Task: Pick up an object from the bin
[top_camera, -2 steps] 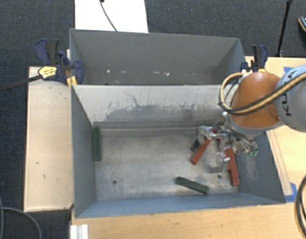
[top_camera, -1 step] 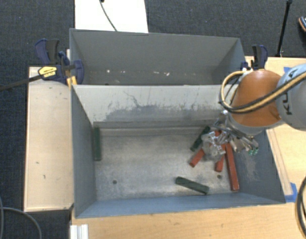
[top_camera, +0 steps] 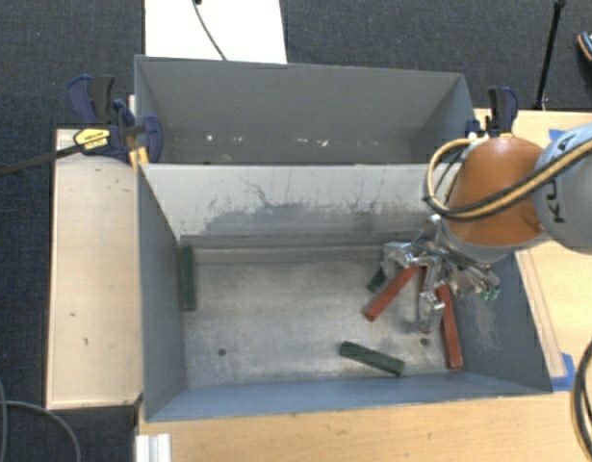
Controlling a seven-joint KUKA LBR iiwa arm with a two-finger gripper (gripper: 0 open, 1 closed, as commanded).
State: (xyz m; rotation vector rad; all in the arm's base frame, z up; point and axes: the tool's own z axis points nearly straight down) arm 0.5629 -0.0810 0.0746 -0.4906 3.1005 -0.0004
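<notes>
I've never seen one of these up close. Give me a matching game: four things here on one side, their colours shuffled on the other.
Things:
1. bin wall
2. wrist cover
3. fingers
4. bar lying near the front wall

Colours:
a. silver
b. dark green
c. grey
d. orange

Pairs: 1-c, 2-d, 3-a, 4-b.

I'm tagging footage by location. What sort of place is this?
Probably a robotics lab's grasping test rig: a grey metal bin holding a loose dark green bar, with an orange-covered robot arm reaching in from the right.
</notes>
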